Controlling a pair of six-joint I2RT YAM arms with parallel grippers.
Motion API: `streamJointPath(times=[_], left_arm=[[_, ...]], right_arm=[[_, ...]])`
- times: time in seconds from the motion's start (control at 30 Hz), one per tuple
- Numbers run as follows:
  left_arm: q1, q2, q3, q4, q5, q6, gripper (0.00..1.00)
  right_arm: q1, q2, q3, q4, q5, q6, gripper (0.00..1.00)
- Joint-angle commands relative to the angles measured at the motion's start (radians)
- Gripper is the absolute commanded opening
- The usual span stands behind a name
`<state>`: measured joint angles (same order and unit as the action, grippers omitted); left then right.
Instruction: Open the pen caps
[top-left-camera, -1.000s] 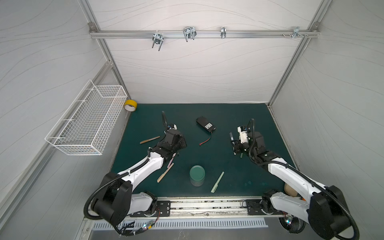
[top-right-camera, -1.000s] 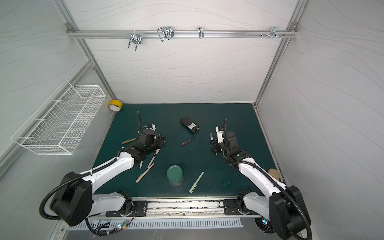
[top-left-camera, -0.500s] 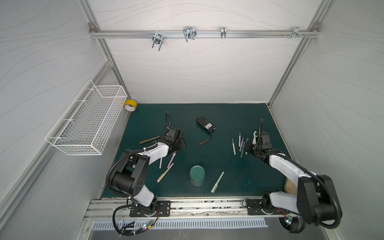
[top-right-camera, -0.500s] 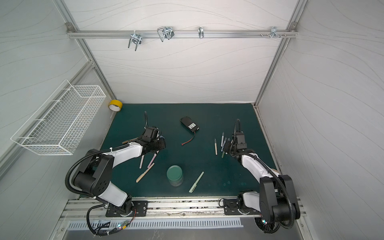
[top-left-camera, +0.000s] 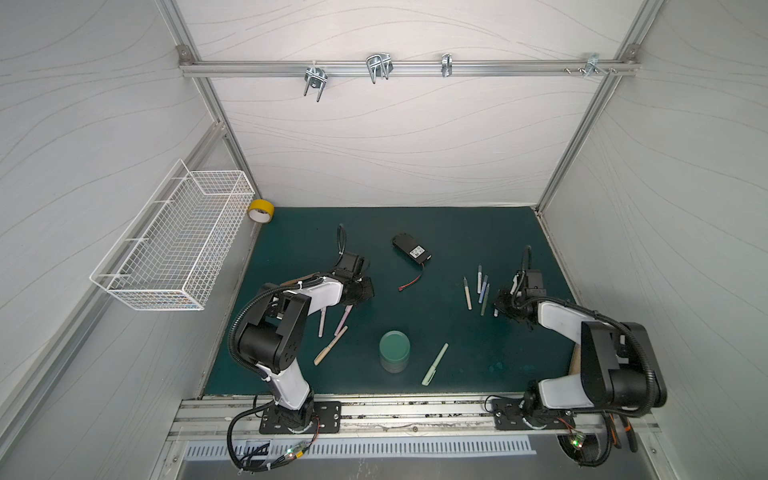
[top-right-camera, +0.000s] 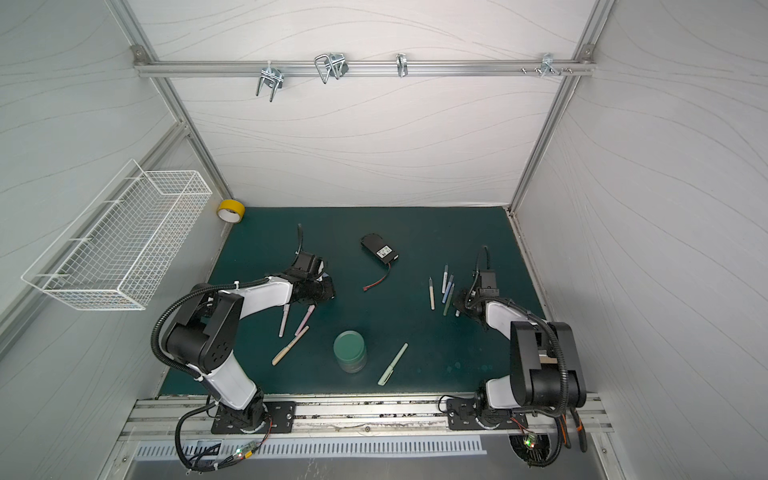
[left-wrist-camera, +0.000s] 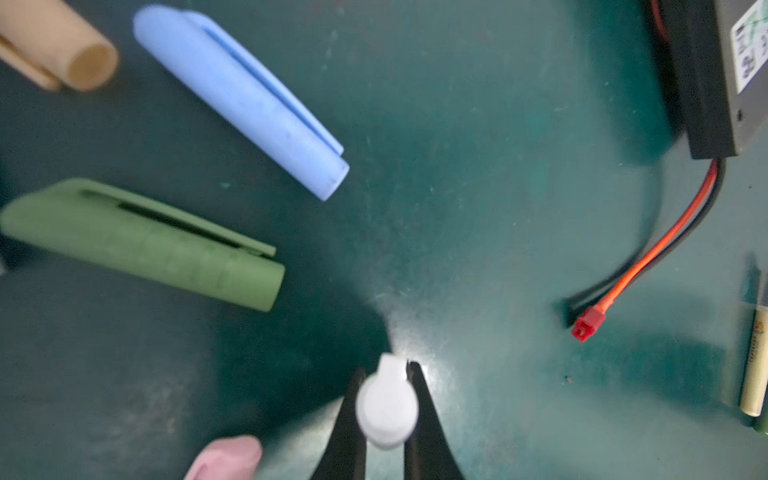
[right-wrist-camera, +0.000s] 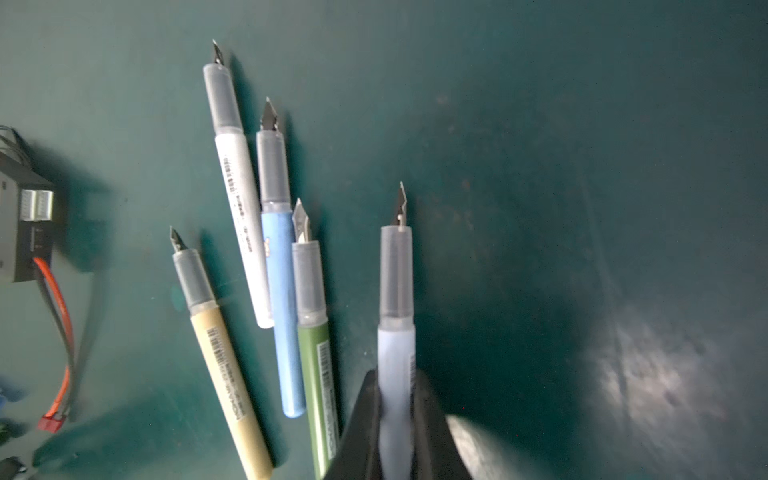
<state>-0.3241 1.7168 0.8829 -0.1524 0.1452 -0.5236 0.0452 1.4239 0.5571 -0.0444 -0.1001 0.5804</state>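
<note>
My left gripper (left-wrist-camera: 388, 368) is shut on a white pen cap (left-wrist-camera: 387, 409), seen end-on just above the mat. Loose blue (left-wrist-camera: 245, 99), green (left-wrist-camera: 145, 245) and tan (left-wrist-camera: 62, 50) pen caps lie beside it. My right gripper (right-wrist-camera: 395, 376) is shut on a pale uncapped pen (right-wrist-camera: 397, 291), nib pointing away, low over the mat. Next to it lie uncapped white (right-wrist-camera: 241, 199), blue (right-wrist-camera: 278, 291), green (right-wrist-camera: 318, 353) and tan (right-wrist-camera: 224, 353) pens. In both top views the left gripper (top-left-camera: 365, 291) (top-right-camera: 328, 291) is left of centre and the right gripper (top-left-camera: 500, 303) (top-right-camera: 459, 305) is at the right.
Capped pens lie near the left arm: pale (top-left-camera: 322, 322), pink (top-left-camera: 344, 321), tan (top-left-camera: 330, 351); a light green one (top-left-camera: 434, 364) lies near the front. A black battery pack (top-left-camera: 411, 251) with red wire, a green round tub (top-left-camera: 394, 349), a yellow tape roll (top-left-camera: 261, 210) and a wall-mounted wire basket (top-left-camera: 174, 245) are also in view.
Both arms have folded back, elbows raised. The right gripper has moved right and toward the front, uncovering the row of uncapped pens. The left gripper stays near the same spot.
</note>
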Motion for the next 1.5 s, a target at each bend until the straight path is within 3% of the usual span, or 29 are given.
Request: streamJointPath(times=[0.0,0.07,0.13,0.3,0.6,0.8,1.1,1.3,1.47], left_arm=[[0.007,0.032,0.056,-0.029,0.011,0.015,0.0],[0.008,0.043,0.065,-0.04,0.014,0.012,0.01],[0.009,0.049,0.069,-0.047,0.017,0.013,0.09],[0.009,0.043,0.069,-0.048,0.018,0.011,0.14],[0.009,0.001,0.045,-0.027,0.018,0.005,0.27],[0.008,-0.045,0.024,-0.013,0.002,0.004,0.3],[0.008,-0.247,-0.121,0.173,0.079,0.002,0.35],[-0.004,-0.389,-0.228,0.327,0.146,0.021,0.37],[-0.036,-0.42,-0.237,0.344,0.156,0.055,0.38]], right_arm=[[-0.006,0.034,0.003,0.011,-0.039,0.014,0.18],[-0.007,0.034,0.004,0.012,-0.041,0.014,0.24],[-0.007,0.028,0.001,0.014,-0.037,0.013,0.3],[-0.007,0.005,-0.006,0.012,-0.025,0.013,0.37],[-0.007,-0.118,-0.051,0.041,-0.027,0.017,0.4],[0.007,-0.24,-0.076,0.029,0.014,0.008,0.39],[0.198,-0.547,-0.128,0.045,0.186,-0.1,0.39],[0.278,-0.546,-0.12,0.101,0.083,-0.211,0.39],[0.339,-0.492,-0.087,0.107,0.04,-0.276,0.39]])
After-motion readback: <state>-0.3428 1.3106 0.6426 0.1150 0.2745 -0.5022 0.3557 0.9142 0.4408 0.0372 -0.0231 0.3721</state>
